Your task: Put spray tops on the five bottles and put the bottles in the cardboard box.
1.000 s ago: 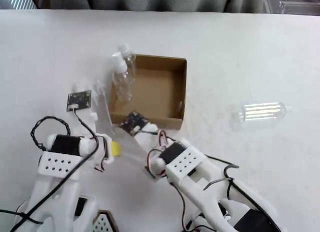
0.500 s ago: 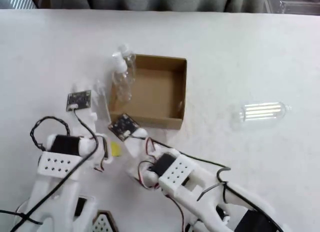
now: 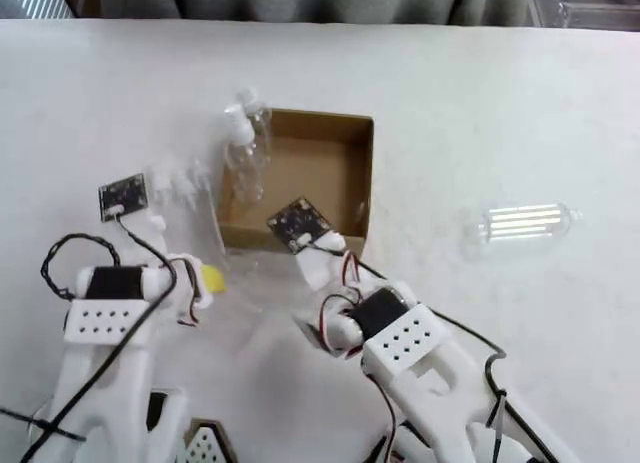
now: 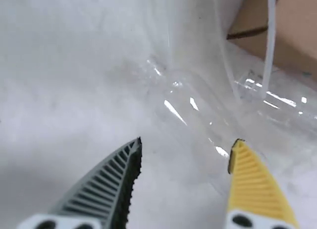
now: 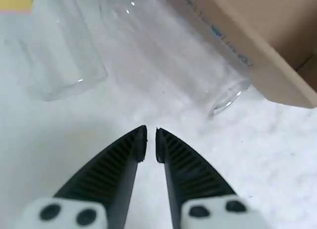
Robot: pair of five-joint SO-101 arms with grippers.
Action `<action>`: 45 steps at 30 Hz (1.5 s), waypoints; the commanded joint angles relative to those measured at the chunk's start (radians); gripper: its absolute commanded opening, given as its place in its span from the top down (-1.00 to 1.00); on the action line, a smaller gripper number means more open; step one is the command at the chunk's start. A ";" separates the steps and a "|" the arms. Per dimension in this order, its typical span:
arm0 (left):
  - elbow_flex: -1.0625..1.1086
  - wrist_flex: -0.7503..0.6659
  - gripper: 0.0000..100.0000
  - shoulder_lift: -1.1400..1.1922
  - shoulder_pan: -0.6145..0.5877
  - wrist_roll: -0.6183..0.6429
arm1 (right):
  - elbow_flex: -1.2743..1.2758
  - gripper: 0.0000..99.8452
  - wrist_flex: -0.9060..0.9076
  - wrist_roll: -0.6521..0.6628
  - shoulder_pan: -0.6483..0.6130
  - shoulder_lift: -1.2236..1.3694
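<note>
- Your left end effector [image 4: 188, 142] is released, its grey and yellow fingers spread, with a lying clear bottle [image 4: 213, 115] just beyond the tips.
- Between the arms, the outer bottle [image 5: 64, 56] and the inner bottle [image 5: 183, 56] lie on the white counter [image 3: 480, 103]. The inner one runs alongside the box's near wall.
- The cardboard box [image 3: 320, 116] sits open. Capped bottles [image 3: 245, 158] lean along its left wall; you cannot tell how many.
- Your right end effector [image 5: 151, 132] is all but clenched on nothing, hanging just short of the bottle bases.
- A lone bottle [image 3: 525, 223] lies on its side, well apart to the right.
</note>
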 commanded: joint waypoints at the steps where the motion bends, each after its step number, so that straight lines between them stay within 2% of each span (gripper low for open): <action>1: -0.032 -0.052 0.44 0.110 -0.012 0.031 | -0.026 0.96 0.012 0.034 0.021 -0.033; 10: -0.092 -0.140 0.44 0.243 -0.004 0.161 | -0.031 0.96 0.005 0.068 0.085 -0.033; 19: -0.106 -0.152 0.46 0.341 0.008 0.160 | -0.032 0.96 0.005 0.068 0.085 -0.033; 21: -0.103 -0.175 0.57 0.341 0.008 0.158 | -0.032 0.96 0.005 0.068 0.085 -0.033; 24: -0.101 -0.196 0.96 0.343 0.007 0.157 | -0.032 0.96 0.005 0.068 0.087 -0.031; 25: -0.101 -0.196 0.97 0.343 0.004 0.155 | -0.032 0.96 0.005 0.068 0.087 -0.030; 27: -0.101 -0.195 0.85 0.343 0.001 0.138 | -0.032 0.96 0.005 0.068 0.087 -0.028; 28: -0.101 -0.195 0.84 0.344 0.001 0.132 | -0.032 0.96 0.004 0.068 0.087 -0.028; 31: -0.104 -0.193 0.95 0.344 0.001 0.127 | -0.032 0.96 0.004 0.068 0.088 -0.028; 37: -0.152 -0.181 0.92 0.346 -0.062 -0.112 | -0.046 0.96 0.004 0.068 0.140 -0.024; 40: -0.215 -0.123 0.92 0.348 -0.133 -0.258 | -0.048 0.96 0.004 0.068 0.147 -0.024; 45: -0.267 -0.054 0.92 0.349 -0.151 -0.411 | -0.048 0.96 0.004 0.068 0.147 -0.024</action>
